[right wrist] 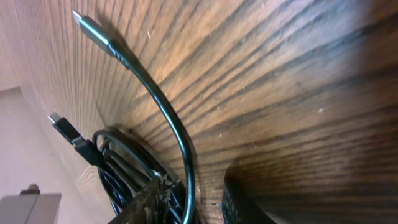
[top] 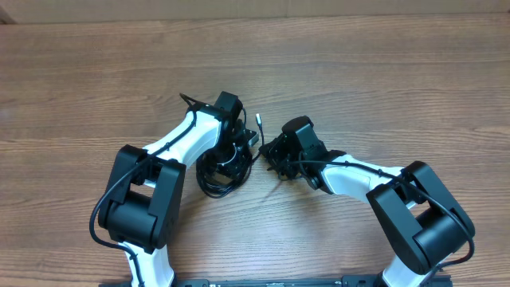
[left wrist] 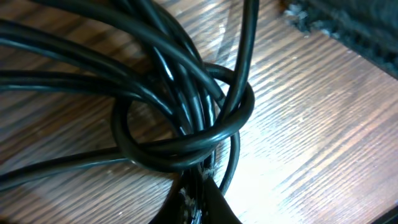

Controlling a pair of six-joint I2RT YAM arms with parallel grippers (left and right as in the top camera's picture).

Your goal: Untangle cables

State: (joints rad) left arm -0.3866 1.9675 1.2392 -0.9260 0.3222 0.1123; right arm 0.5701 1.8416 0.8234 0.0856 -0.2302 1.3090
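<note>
The cables (top: 221,169) lie as a black tangled bundle on the wooden table between my two arms. One thin cord ends in a silver plug (top: 259,119). In the left wrist view the strands cross in a knot (left wrist: 186,127), and my left gripper (left wrist: 202,199) is shut on strands just below it. In the overhead view the left gripper (top: 241,145) sits over the bundle's upper right. My right gripper (right wrist: 193,202) stands open, with one cord (right wrist: 177,134) running between its fingers, close against the left finger (right wrist: 146,199). That cord ends in a silver plug (right wrist: 93,28). A second plug (right wrist: 65,130) sticks out of the coil.
The wooden table (top: 382,72) stretches bare behind and to both sides of the arms. Both arm bases stand at the near edge. My right gripper (top: 272,155) sits just right of the bundle, close to the left gripper.
</note>
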